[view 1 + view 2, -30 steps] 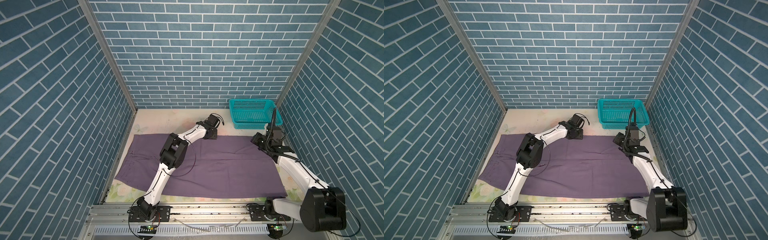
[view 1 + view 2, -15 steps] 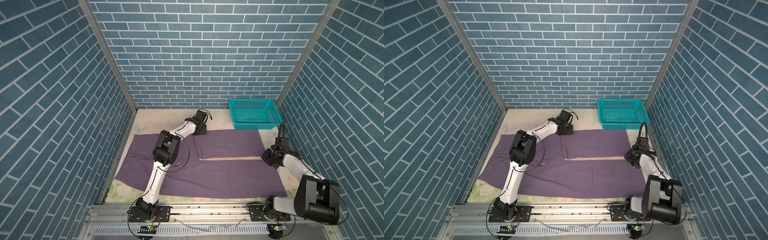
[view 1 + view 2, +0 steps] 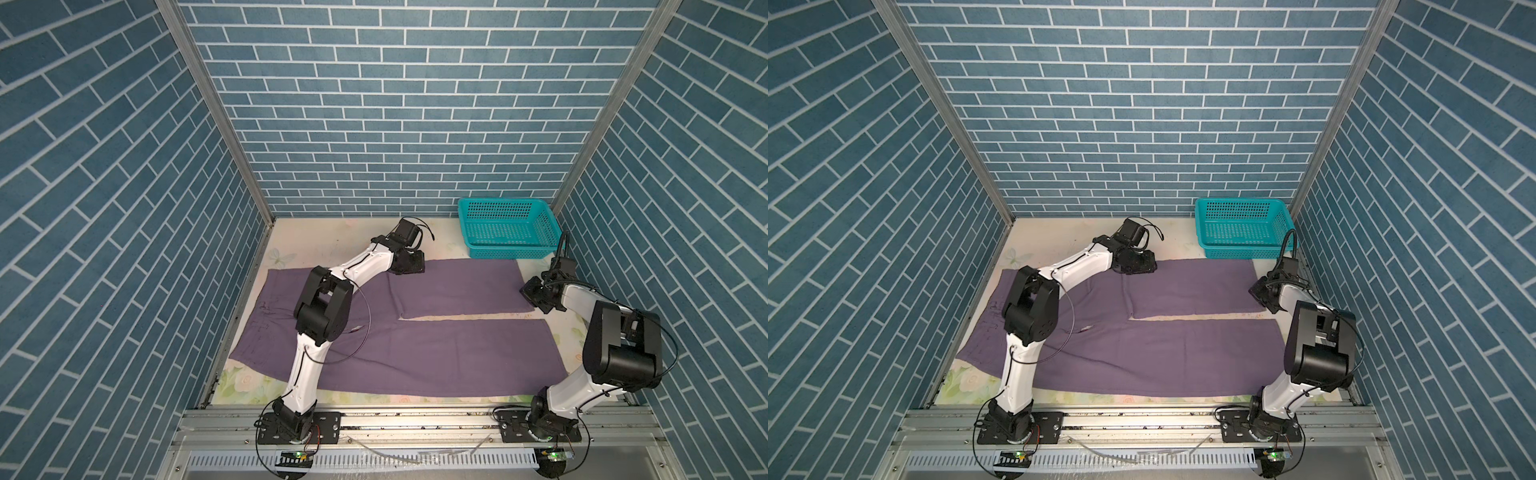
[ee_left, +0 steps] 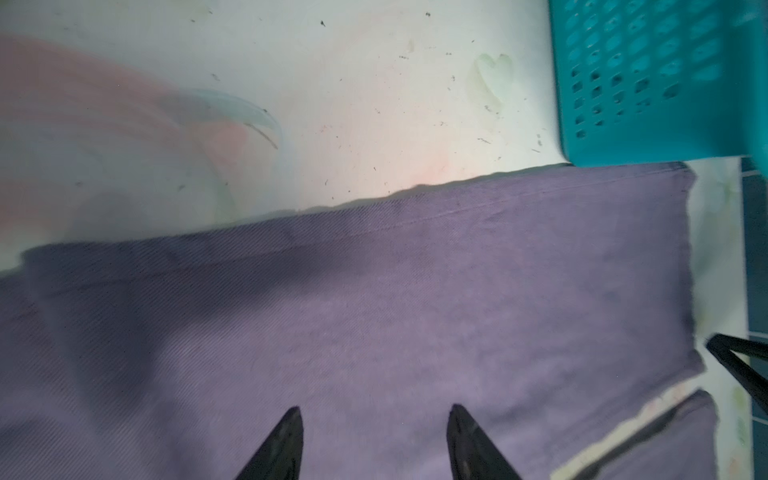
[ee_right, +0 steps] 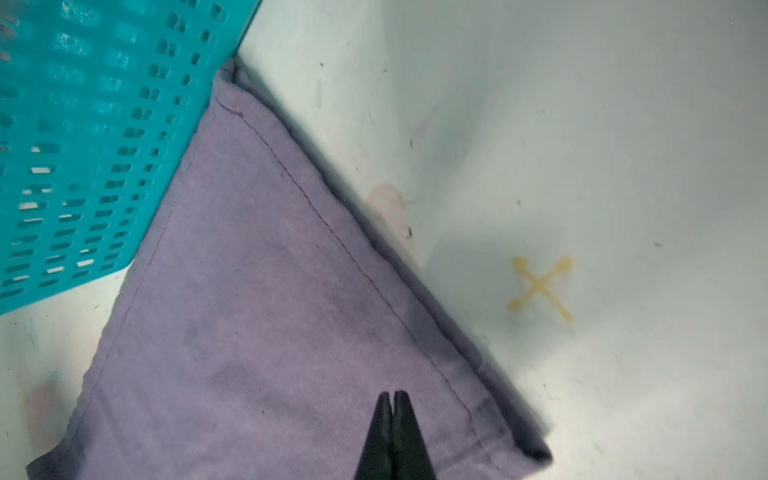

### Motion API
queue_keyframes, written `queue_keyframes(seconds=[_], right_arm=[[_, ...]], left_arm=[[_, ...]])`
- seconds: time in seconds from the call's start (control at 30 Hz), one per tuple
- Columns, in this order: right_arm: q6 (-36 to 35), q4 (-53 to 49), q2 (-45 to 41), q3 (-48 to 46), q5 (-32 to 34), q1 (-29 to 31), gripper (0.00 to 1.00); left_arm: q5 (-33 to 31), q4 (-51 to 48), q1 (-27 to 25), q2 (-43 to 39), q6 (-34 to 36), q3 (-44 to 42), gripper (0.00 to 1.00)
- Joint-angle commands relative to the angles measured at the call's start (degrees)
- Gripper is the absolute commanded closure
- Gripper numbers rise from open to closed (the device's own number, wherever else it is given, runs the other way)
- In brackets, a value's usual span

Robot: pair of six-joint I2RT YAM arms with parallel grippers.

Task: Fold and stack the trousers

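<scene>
The trousers [image 3: 436,357] lay spread flat across the lower middle of both top views, waistband left, a strip of table [image 3: 332,243] showing between the legs. At the farther leg's right hem the right gripper [image 5: 390,401] was pinched closed on nothing visible. The left gripper [image 4: 376,436] stood parted and empty over that leg's upper edge, with the teal basket [image 3: 505,245] beyond at upper right.

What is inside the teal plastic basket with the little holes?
Inside the teal perforated plastic basket, only its holed floor shows, no clothes. Its near wall hides a thin strip of floor.
</scene>
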Motion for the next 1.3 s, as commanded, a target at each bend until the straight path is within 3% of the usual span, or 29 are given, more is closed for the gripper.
queue_keyframes(seconds=[0.0, 0.4, 0.57, 0.77, 0.87, 0.97, 1.1, 1.27], right_arm=[[1.64, 1.57, 3.58, 1.70, 0.44, -0.15, 1.00], [1.70, -4.89, 4.11, -0.23, 8.14, -4.04, 1.00], [2.86, -4.55, 3.94, -0.54, 7.57, -9.28, 1.00], [1.48, -4.44, 3.24, 2.59, 0.12, -10.66, 1.00], [2.51, -7.25, -4.23, 1.22, 0.84, -10.41, 1.00], [2.17, -13.93, -13.88, -1.50, 5.66, -10.45, 1.00], [1.57, -24.68, -26.13, -7.44, 12.57, -10.49, 1.00], [6.83, -33.46, -42.09, -17.23, 18.38, -10.76, 0.76]], left_arm=[[1.78, 3.92, 3.40, -8.84, -3.61, -8.64, 0.42], [-4.49, -1.34, 22.17, -25.91, -1.48, -32.89, 0.28], [-8.88, -3.28, 26.66, -31.19, -0.92, -38.19, 0.25], [-10.40, -5.36, 28.54, -32.50, -0.38, -38.10, 0.26], [-11.91, -6.69, 28.54, -34.49, -0.49, -37.64, 0.32], [-14.69, -8.37, 29.16, -36.95, -0.23, -37.02, 0.41], [-15.17, -7.92, 30.81, -40.52, -0.87, -37.51, 0.43], [-14.43, -6.31, 31.26, -43.23, -1.32, -38.78, 0.43]])
